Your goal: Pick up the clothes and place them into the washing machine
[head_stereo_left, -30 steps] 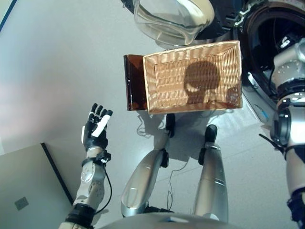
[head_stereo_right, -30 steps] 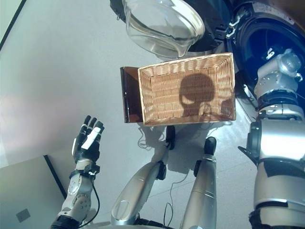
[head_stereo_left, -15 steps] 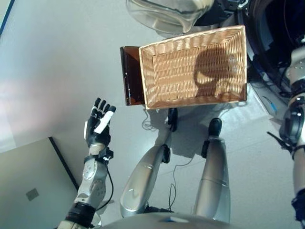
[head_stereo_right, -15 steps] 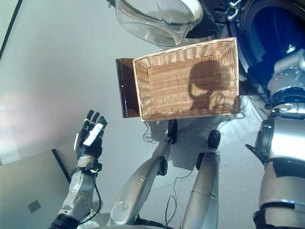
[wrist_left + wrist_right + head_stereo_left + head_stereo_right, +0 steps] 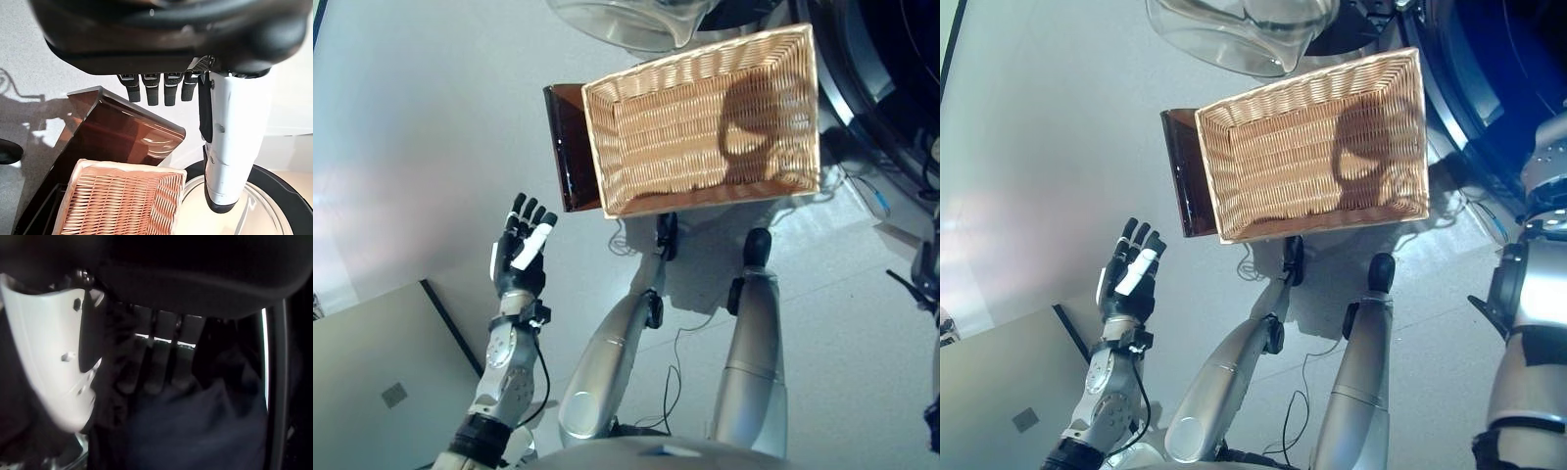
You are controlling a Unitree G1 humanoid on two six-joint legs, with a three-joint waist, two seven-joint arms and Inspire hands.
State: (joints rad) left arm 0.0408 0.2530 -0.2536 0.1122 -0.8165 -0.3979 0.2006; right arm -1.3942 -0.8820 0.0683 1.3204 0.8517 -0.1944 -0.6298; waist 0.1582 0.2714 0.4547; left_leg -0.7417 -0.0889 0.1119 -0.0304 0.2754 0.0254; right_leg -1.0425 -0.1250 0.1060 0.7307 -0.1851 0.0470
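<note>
My right hand (image 5: 146, 367) is inside the washing machine's drum (image 5: 1503, 49). Its fingers and white-covered thumb are curled round dark cloth (image 5: 115, 382), and dark blue cloth (image 5: 200, 431) lies just past them. In the eye views only the right forearm (image 5: 1547, 186) shows, at the right edge by the drum's opening. The wicker basket (image 5: 705, 201) in front of me has no clothes in it. My left hand (image 5: 519, 259) hangs open at the lower left, away from the basket, holding nothing.
The washer's round glass door (image 5: 1224, 39) stands swung open above the basket. The basket rests on a brown translucent stand (image 5: 566, 147). A grey panel with a dark edge (image 5: 382, 382) lies on the floor at the lower left.
The whole picture has shifted, so the camera has moved. My right arm shows less at the right edge than before. The left hand keeps its open pose.
</note>
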